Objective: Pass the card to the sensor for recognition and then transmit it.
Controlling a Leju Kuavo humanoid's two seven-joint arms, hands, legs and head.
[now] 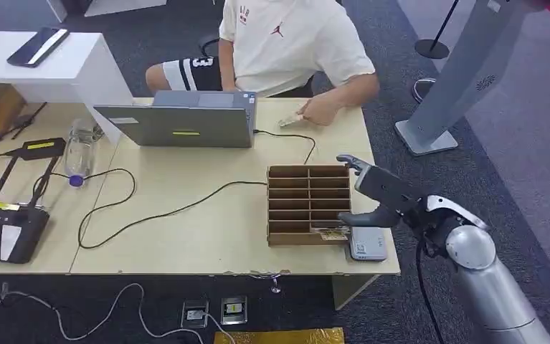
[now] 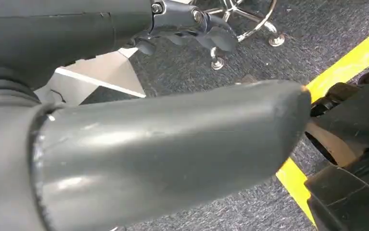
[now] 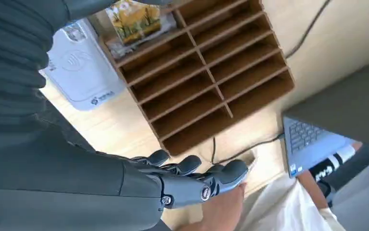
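Beside sensor (image 1: pixel 367 244), card (image 1: pixel 333 233) lengthwise across slot.

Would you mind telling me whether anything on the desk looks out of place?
Only a plastic bottle lying on its side on the left of the desk, among loose cables. The card rack sits square.

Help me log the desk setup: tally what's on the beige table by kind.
Laptop: 1
Organizer: 1
Sensor: 1
Card: 2
Bottle: 1
Black devices: 2, the other
Total: 8
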